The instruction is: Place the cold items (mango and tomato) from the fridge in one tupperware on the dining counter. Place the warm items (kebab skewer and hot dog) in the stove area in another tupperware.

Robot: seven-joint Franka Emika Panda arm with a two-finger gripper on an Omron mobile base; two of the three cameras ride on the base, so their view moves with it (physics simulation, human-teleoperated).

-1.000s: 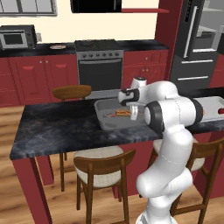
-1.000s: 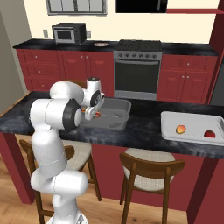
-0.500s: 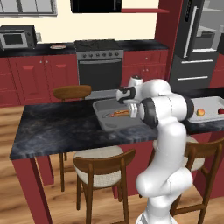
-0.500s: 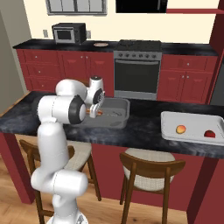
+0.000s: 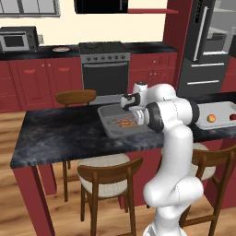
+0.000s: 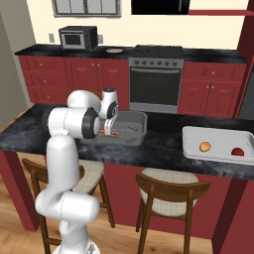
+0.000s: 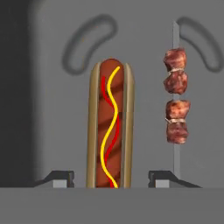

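- Gripper (image 7: pixel 109 177) poised over grey tupperware (image 5: pixel 107 125) on the dark dining counter (image 5: pixel 60 133); fingers (image 7: pixel 61 177) spread apart, one either side of the hot dog (image 7: pixel 109 131), not pinching it.
- Hot dog lies flat on the tupperware floor (red and yellow squiggles on top).
- Kebab skewer (image 7: pixel 176 103) lies beside it, parallel, apart from it; four meat chunks on the stick.
- Second tupperware, white (image 6: pixel 198 135), further along the counter to the robot's right: mango (image 6: pixel 204 146) and tomato (image 6: pixel 238 152) inside, well apart.
- Stove (image 6: pixel 155 52) on the back wall.
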